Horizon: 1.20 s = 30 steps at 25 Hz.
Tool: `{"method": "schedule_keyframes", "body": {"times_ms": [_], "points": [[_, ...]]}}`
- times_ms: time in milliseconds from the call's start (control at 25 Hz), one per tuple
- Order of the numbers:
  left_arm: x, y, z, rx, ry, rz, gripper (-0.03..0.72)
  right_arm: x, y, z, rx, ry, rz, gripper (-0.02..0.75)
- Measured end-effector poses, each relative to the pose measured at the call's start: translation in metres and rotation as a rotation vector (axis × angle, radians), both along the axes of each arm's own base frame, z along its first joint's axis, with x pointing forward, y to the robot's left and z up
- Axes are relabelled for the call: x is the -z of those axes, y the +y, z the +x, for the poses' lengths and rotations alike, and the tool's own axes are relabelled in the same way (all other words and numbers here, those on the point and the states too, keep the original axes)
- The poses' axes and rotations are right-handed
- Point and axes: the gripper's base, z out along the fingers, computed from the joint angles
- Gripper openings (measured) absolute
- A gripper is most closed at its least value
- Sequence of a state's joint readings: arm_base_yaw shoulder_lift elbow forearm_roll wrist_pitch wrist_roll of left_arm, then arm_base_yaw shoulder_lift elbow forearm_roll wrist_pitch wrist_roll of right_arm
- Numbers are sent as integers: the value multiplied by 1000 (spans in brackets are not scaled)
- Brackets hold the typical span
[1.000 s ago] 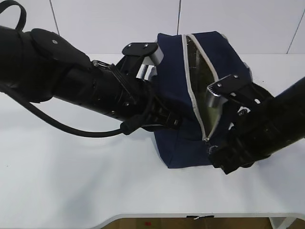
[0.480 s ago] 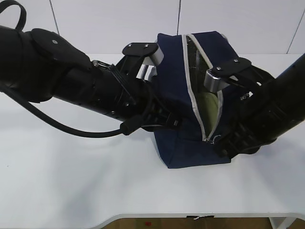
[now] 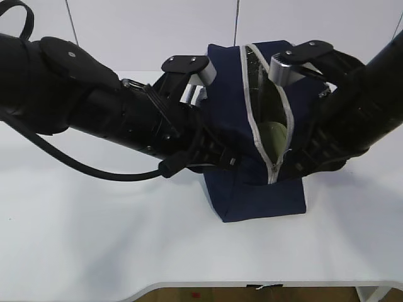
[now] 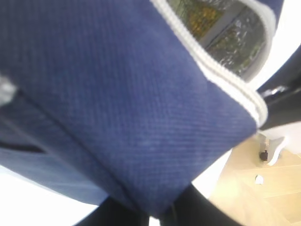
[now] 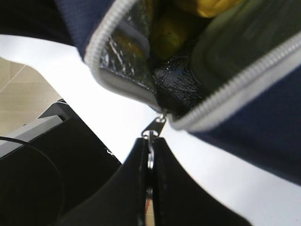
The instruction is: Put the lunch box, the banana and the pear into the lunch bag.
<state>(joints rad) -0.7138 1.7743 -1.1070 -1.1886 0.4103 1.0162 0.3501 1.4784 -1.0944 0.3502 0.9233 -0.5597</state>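
Note:
The navy lunch bag [image 3: 236, 113] stands on the white table, its grey zipper [image 3: 258, 119] partly open. My left gripper [image 3: 220, 158] is shut on the bag's fabric at its left side; in the left wrist view the dark fingers [image 4: 117, 214] pinch a navy fold [image 4: 141, 117]. My right gripper [image 5: 149, 155] is shut on the zipper's metal ring pull [image 5: 150, 141] at the lower end of the opening [image 3: 274, 168]. Inside lie the lunch box's green lid [image 5: 235, 42] and yellow fruit [image 5: 211, 5]; I cannot tell banana from pear.
The white table [image 3: 94, 239] spreads to the left and front of the bag, its front edge near the bottom of the exterior view. A white wall stands behind. Both black arms crowd the bag from either side.
My right arm has risen and drawn back with the ring pull still held, uncovering the bag's lower right corner. The left arm has not moved.

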Motion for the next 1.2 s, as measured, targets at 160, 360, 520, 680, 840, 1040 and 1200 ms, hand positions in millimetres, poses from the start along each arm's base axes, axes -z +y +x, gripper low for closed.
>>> {"method": "schedule_keyframes", "body": {"times_ms": [160,360,520,680,840,1040,1200], "points": [[-1,0,0,0,-2,-2,-6,-15,0,3,-7,-3,-9,6],[-1,0,0,0,-2,-2,-6,-35,1,5,-7,-5,-10,6],[-4,0,-1,2,-5,-8,-6,-48,0,6,10,-3,-18,6],[-5,-1,-2,6,-8,-11,-6,-60,1,7,27,6,-14,6],[-2,-2,-2,9,-3,-6,-6,-71,1,8,32,12,-13,6],[7,-4,-1,20,28,3,-6,-81,2,11,44,16,-7,6],[6,-4,-1,20,26,1,-6,-86,4,15,70,20,5,6]]}}
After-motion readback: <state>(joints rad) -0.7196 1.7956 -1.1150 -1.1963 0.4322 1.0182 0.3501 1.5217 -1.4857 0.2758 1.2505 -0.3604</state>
